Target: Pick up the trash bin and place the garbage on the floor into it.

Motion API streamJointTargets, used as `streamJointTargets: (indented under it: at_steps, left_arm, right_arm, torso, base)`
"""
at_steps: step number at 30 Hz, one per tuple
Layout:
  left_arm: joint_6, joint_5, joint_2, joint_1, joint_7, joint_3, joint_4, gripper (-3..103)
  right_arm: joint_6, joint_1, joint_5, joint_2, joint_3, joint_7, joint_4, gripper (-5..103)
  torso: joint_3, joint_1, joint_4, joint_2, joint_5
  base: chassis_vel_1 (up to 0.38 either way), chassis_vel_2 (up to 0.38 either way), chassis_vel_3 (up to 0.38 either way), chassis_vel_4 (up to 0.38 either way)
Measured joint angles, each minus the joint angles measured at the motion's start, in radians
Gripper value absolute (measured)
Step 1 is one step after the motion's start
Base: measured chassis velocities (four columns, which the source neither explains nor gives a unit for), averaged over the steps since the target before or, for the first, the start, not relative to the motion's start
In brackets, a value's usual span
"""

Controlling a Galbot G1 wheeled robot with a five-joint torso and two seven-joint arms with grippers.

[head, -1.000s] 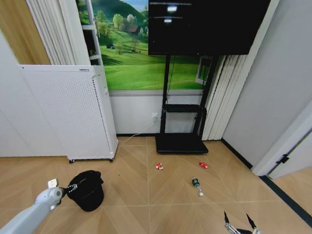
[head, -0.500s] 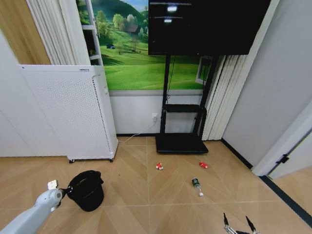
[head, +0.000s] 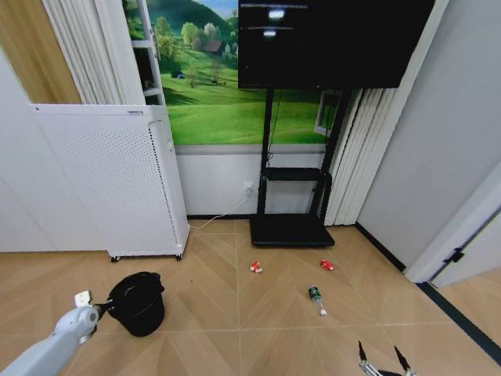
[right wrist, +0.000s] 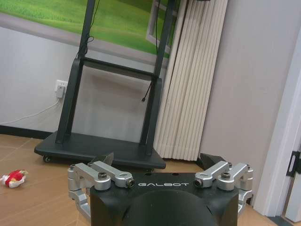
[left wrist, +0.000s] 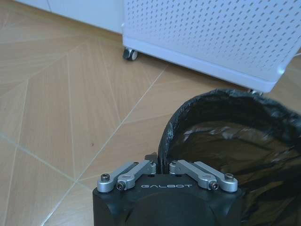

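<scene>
Black and bag-lined, the trash bin (head: 138, 302) stands on the floor (head: 227, 329) with the left gripper (left wrist: 162, 165) pinched shut on its near rim. Right of the bin lie the garbage bits, the green bottle (head: 315, 298) nearest the right gripper (head: 383, 362), whose fingers are spread, empty.
</scene>
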Motion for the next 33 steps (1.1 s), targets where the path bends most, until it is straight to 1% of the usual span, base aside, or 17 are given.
streamJointTargets:
  at_steps: [1, 4, 5, 8, 9, 11, 12, 13, 15, 16, 17, 19, 20, 22, 23, 27, 33]
  left_arm:
    - [0.0, 0.0, 0.0, 0.0, 0.0, 0.0, 0.0, 7]
    - [0.016, -0.014, 0.034, 0.037, -0.027, -0.041, -0.108, 7]
    - [0.016, -0.014, 0.034, 0.037, -0.027, -0.041, -0.108, 7]
    - [0.03, -0.035, 0.084, 0.066, -0.05, -0.065, -0.211, 7]
    - [0.03, -0.035, 0.084, 0.066, -0.05, -0.065, -0.211, 7]
    - [0.038, -0.048, 0.132, 0.098, -0.067, -0.089, -0.292, 7]
    - [0.038, -0.048, 0.132, 0.098, -0.067, -0.089, -0.292, 7]
    - [0.045, -0.052, 0.166, 0.13, -0.079, -0.107, -0.341, 7]
    - [0.048, -0.052, 0.184, 0.153, -0.085, -0.117, -0.375, 7]
    - [0.051, -0.053, 0.202, 0.18, -0.097, -0.129, -0.415, 7]
    - [0.051, -0.053, 0.202, 0.18, -0.097, -0.129, -0.415, 7]
    - [0.051, -0.054, 0.22, 0.217, -0.126, -0.144, -0.483, 7]
    - [0.051, -0.054, 0.22, 0.217, -0.126, -0.144, -0.483, 7]
    - [0.051, -0.056, 0.232, 0.249, -0.151, -0.16, -0.557, 7]
    - [0.051, -0.056, 0.232, 0.249, -0.151, -0.16, -0.557, 7]
    - [0.044, -0.059, 0.239, 0.297, -0.176, -0.183, -0.649, 7]
    - [0.044, -0.046, 0.224, 0.37, -0.194, -0.217, -0.724, 7]
  right_arm:
    - [0.0, 0.0, 0.0, 0.0, 0.0, 0.0, 0.0, 100]
    - [0.004, 0.003, -0.001, -0.009, 0.012, 0.01, 0.016, 100]
    - [0.004, 0.003, -0.001, -0.009, 0.012, 0.01, 0.016, 100]
    - [0.005, 0.008, -0.008, -0.01, 0.021, 0.025, 0.038, 100]
    - [0.005, 0.008, -0.008, -0.01, 0.021, 0.025, 0.038, 100]
    - [0.004, 0.009, -0.019, -0.005, 0.027, 0.032, 0.051, 100]
    - [0.004, 0.009, -0.019, -0.005, 0.027, 0.032, 0.051, 100]
    - [0.003, 0.013, -0.04, 0.001, 0.032, 0.043, 0.053, 100]
    - [-0.005, 0.015, -0.055, 0.001, 0.033, 0.054, 0.056, 100]
    - [-0.031, 0.017, -0.074, -0.005, 0.036, 0.082, 0.065, 100]
    - [-0.031, 0.017, -0.074, -0.005, 0.036, 0.082, 0.065, 100]
    - [-0.075, 0.026, -0.119, -0.021, 0.043, 0.14, 0.075, 100]
    - [-0.075, 0.026, -0.119, -0.021, 0.043, 0.14, 0.075, 100]
    - [-0.117, 0.037, -0.134, -0.052, 0.046, 0.176, 0.084, 100]
    - [-0.117, 0.037, -0.134, -0.052, 0.046, 0.176, 0.084, 100]
    - [-0.119, 0.053, -0.128, -0.086, 0.041, 0.173, 0.082, 100]
    - [-0.087, 0.049, -0.102, -0.091, 0.021, 0.101, 0.105, 100]
  torso:
    - [0.0, 0.0, 0.0, 0.0, 0.0]
    - [0.0, 0.0, 0.0, 0.0, 0.0005]
    - [0.0, 0.0, 0.0, 0.0, 0.0005]
    - [0.0, 0.0, -0.0001, 0.0, 0.0003]
    - [0.0, 0.0, -0.0001, 0.0, 0.0003]
    - [0.0, 0.0, -0.0005, 0.0, 0.0005]
    - [0.0, 0.0, -0.0005, 0.0, 0.0005]
    - [0.0, 0.0, -0.0006, 0.0, 0.0008]
    - [0.0, 0.0, 0.0, 0.0, 0.001]
    - [0.0, 0.0, -0.0001, 0.0, 0.001]
    - [0.0, 0.0, -0.0001, 0.0, 0.001]
    - [0.0, 0.0, 0.0002, 0.0, 0.0003]
    - [0.0, 0.0, 0.0002, 0.0, 0.0003]
    - [0.0, 0.0, 0.0, 0.0, 0.0007]
    - [0.0, 0.0, 0.0, 0.0, 0.0007]
    - [0.0, 0.0, -0.0002, 0.0, 0.0007]
    - [0.0, 0.0, -0.0001, 0.0, 0.0006]
  base:
    - [0.0, 0.0, 0.0, 0.0]
    - [0.0, 0.0, 0.0, 0.0]
    - [0.0, 0.0, 0.0, 0.0]
    - [0.0, 0.0, 0.0, 0.0]
    - [0.0, 0.0, 0.0, 0.0]
    - [0.0, 0.0, 0.0, 0.0]
    - [0.0, 0.0, 0.0, 0.0]
    - [0.0, 0.0, 0.0, 0.0]
    - [0.0, 0.0, 0.0, 0.0]
    - [0.0, 0.0, 0.0, 0.0]
    - [0.0, 0.0, 0.0, 0.0]
    - [0.0, 0.0, 0.0, 0.0]
    - [0.0, 0.0, 0.0, 0.0]
    - [0.0, 0.0, 0.0, 0.0]
    - [0.0, 0.0, 0.0, 0.0]
    - [0.0, 0.0, 0.0, 0.0]
    - [0.0, 0.0, 0.0, 0.0]
